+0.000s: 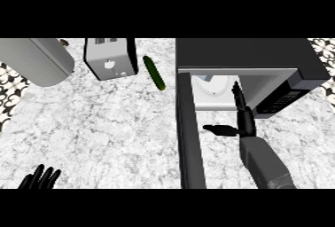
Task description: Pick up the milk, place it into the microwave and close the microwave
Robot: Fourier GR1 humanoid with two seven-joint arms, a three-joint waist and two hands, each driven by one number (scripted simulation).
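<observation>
Marble counter (pixel 118 133) with one toaster (pixel 110 58), one cucumber (pixel 154 73) and one open microwave (pixel 248 53). The right robot hand (pixel 243 117), fingers straight, extends inside; the left robot hand (pixel 40 178) rests spread.

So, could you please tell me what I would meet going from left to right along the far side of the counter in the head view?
From the left: grey rounded vessel → toaster → cucumber → open microwave door → right hand, fingers inside the microwave → control panel.

counter (pixel 98 124): white marble | on it: microwave (pixel 248 53), toaster (pixel 110 57), cucumber (pixel 154 73)
</observation>
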